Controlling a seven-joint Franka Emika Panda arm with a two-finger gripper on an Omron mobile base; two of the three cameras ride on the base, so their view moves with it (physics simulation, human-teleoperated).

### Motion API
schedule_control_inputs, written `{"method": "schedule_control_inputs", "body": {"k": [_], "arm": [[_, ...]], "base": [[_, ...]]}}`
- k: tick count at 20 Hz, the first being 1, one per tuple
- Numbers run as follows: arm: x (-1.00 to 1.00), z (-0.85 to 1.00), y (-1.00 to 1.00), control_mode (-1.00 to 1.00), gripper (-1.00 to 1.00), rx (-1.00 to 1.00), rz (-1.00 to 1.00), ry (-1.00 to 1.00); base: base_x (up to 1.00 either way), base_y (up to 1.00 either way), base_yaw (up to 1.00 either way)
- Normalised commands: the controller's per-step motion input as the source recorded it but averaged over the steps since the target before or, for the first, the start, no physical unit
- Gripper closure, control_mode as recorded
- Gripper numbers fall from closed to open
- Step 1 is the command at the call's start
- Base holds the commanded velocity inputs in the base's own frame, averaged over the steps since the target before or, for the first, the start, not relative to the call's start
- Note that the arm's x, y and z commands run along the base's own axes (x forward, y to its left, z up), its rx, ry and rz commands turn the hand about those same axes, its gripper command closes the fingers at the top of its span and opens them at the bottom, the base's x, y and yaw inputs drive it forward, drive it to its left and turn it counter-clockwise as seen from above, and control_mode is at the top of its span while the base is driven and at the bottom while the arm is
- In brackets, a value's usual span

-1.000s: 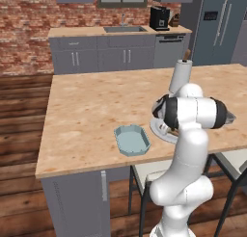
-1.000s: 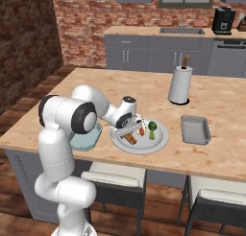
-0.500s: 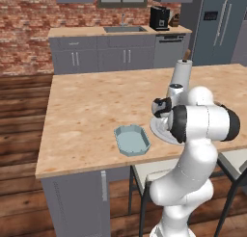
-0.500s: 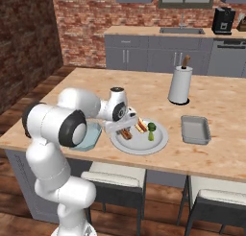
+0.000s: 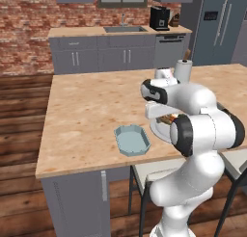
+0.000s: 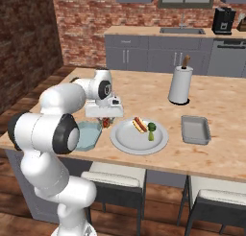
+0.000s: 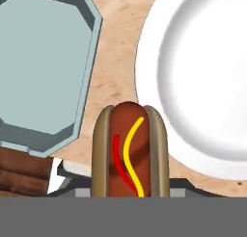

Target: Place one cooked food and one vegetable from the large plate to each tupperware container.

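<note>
A hot dog (image 7: 129,151) in a bun, striped with red and yellow sauce, is held in my gripper (image 6: 104,120), which is shut on it; the bun hides the fingertips. It hangs above the strip of counter between the light blue octagonal tupperware container (image 7: 43,62) and the large plate (image 7: 202,77). From the right base view, the plate (image 6: 126,140) carries another hot dog (image 6: 140,124) and a green broccoli piece (image 6: 152,130). The blue container (image 6: 86,135) lies just left of the plate with nothing in it. The grey rectangular container (image 6: 195,129) sits right of the plate, also without food.
A paper towel roll (image 6: 180,84) stands upright behind the plate and the grey container. The wooden island's front edge (image 6: 144,164) runs close below the plate, with stools under it. My own white arm (image 5: 202,130) blocks much of the plate in the left base view.
The hand has lifted off the plate with the hot dog and swung left toward the light blue container. The jaws have stayed shut on it.
</note>
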Motion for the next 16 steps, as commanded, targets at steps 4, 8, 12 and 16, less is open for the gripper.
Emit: {"method": "schedule_control_inputs", "body": {"k": [4,8,12,16], "arm": [[-0.41,0.22,0.53,-1.00,1.00,0.26,-0.33,0.19],[-0.57,-0.17,0.67,-1.00,1.00,0.21,-0.44,-0.04],[-0.43,-0.37,0.86,-1.00,1.00,0.07,-0.48,-0.20],[-0.09,-0.12,0.93,-1.00,1.00,-0.03,-0.46,-0.24]], "base": [[0.00,0.00,0.00],[0.00,0.00,0.00],[0.00,0.00,0.00],[0.00,0.00,0.00]]}}
